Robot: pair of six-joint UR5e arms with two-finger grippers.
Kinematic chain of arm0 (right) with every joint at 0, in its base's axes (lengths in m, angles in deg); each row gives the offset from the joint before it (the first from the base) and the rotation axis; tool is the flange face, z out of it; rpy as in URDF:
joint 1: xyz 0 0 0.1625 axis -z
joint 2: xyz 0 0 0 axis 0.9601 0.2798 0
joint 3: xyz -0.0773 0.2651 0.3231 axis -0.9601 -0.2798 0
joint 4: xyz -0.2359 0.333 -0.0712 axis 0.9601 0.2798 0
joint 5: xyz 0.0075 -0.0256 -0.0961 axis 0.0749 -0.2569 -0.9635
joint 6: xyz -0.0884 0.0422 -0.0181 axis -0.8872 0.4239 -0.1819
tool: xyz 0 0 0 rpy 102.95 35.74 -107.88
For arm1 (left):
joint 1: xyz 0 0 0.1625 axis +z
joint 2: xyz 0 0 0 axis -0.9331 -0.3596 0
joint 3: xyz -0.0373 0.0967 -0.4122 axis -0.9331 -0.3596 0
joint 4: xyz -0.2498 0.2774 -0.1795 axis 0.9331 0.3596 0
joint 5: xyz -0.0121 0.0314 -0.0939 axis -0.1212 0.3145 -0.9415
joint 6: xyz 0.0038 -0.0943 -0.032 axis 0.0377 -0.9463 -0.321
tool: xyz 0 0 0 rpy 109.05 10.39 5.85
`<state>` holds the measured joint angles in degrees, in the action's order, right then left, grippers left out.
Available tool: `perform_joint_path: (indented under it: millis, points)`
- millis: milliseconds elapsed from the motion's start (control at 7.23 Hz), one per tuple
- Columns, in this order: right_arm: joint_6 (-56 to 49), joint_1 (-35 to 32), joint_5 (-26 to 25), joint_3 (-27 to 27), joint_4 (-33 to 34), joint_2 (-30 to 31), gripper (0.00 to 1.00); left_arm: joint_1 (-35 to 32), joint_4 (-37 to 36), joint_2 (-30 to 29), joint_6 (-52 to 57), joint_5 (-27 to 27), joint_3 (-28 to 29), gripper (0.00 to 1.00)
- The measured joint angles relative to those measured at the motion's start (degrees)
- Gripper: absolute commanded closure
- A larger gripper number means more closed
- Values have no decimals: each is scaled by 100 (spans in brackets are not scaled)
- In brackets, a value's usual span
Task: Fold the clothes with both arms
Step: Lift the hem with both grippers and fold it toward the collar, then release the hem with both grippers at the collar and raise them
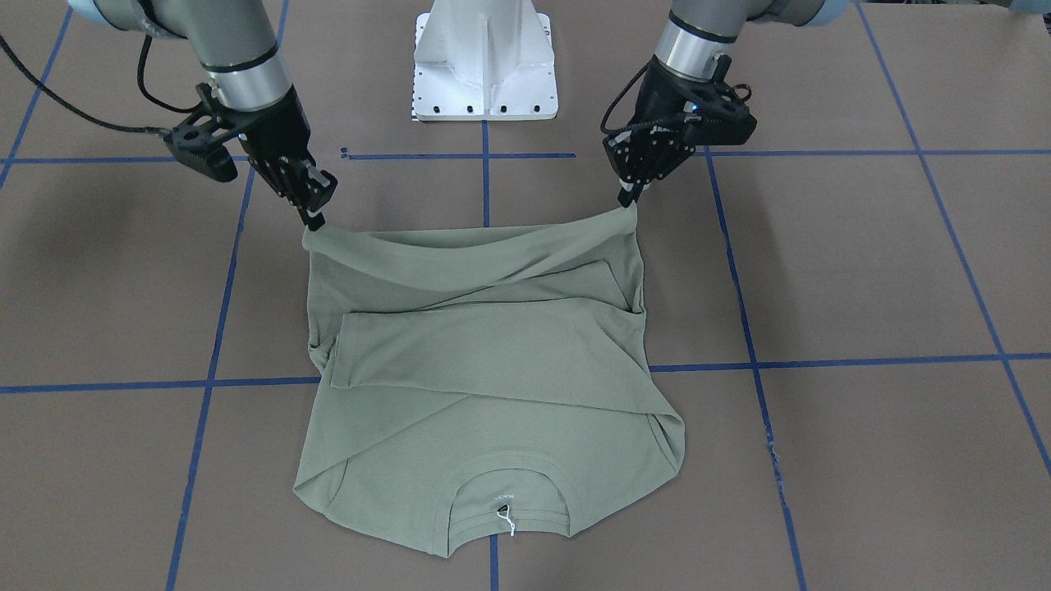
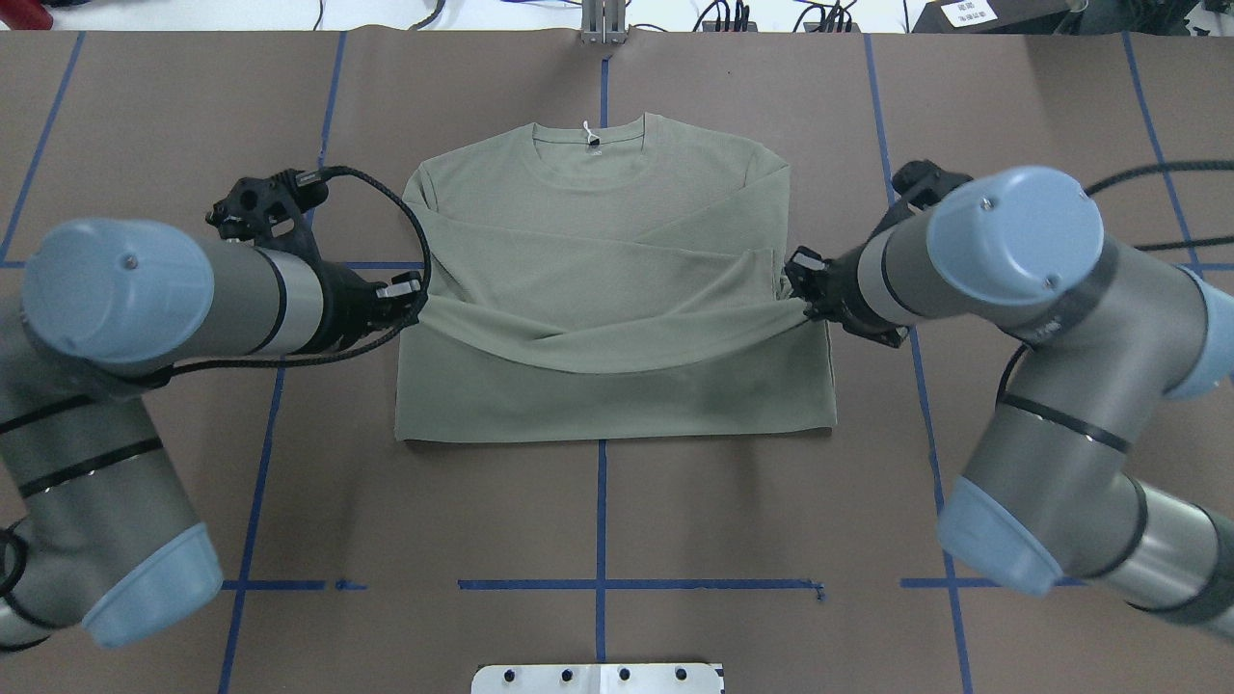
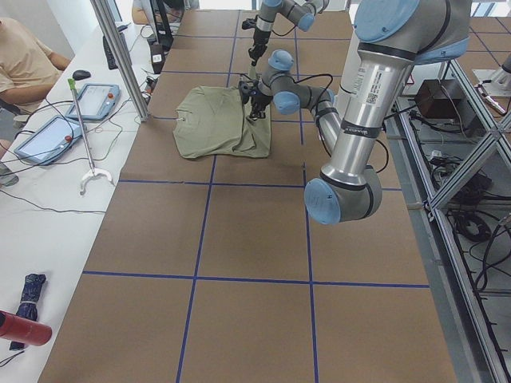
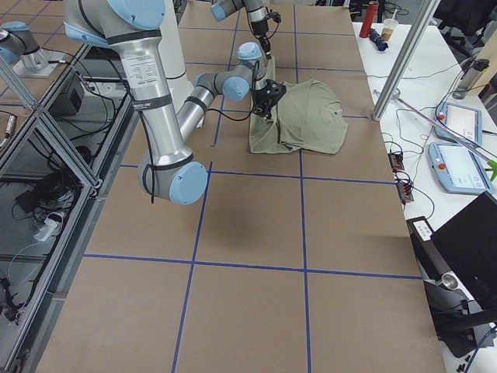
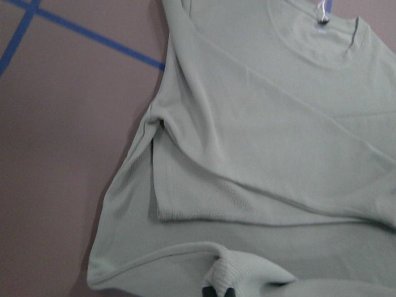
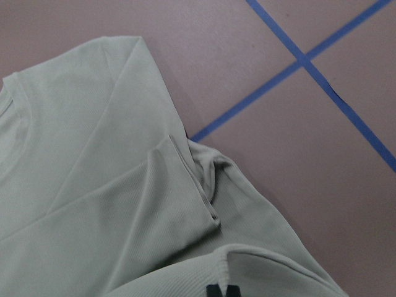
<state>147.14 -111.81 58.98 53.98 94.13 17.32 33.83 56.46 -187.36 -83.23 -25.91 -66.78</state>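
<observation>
Sage-green knit took up the middle of the front-facing view. The shirt [image 1: 493, 353] lay on the brown table [image 1: 862, 271] with its ribbed neckline [image 1: 509, 491] and white tag string [image 1: 507, 520] at the end away from the robot. Both sleeves [image 1: 484, 341] lay crossed over the body. The left gripper [image 1: 631, 199] had its fingers closed on one corner of the hem [image 1: 472, 246], and the right gripper [image 1: 317, 220] pinched the other corner. Between them the hem hung in a shallow sag, raised above the cloth under it. A white pedestal [image 1: 484, 66] stood behind.

From overhead, the grippers sat at either side of the shirt, about level with its middle. The hem band stretched from one to the other and cast a shadow on the flat lower layer. Blue tape lines [image 2: 600, 584] crossed the table.

In the exterior left view, the near arm reached down to the shirt's near edge and the far arm to its far edge. The fingers were too small there to judge. The exterior right view showed the same from the other end, with the cloth draped up to the near gripper.

The left wrist camera showed black fingertips [image 5: 210, 292] at the bottom edge, shut on a bunched fold of ribbed hem. The right wrist camera showed fingertips [image 6: 213, 291] likewise clamped on the hem, with a folded sleeve edge just beyond.
</observation>
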Motion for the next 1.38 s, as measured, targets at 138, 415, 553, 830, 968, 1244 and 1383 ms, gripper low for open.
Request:
perform_joint_path:
  millis: [138, 415, 553, 830, 968, 1244, 1383]
  points:
    - [-292, -292, 69, -659, -30, -422, 100, -263, 479, -114, 121, -25, 575, 100]
    - [-588, -663, 117, -1930, -191, -1144, 100, -613, 1474, -396, 226, -26, 1752, 100]
    - [-640, -768, 122, -2591, -571, -1371, 100, -681, 1815, -607, 239, -12, 2309, 100]
    - [-680, -870, 117, -3675, -1408, -1579, 100, -713, 2663, -798, 245, 19, 3265, 100]
    - [-690, -882, 107, -4010, -1582, -1692, 100, -719, 2874, -862, 246, 40, 3532, 100]
    - [-701, -914, 84, -4428, -1770, -1876, 100, -725, 3064, -955, 252, 180, 3897, 100]
    - [-707, -947, 83, -4532, -1813, -1914, 100, -730, 3148, -977, 254, 221, 4014, 100]
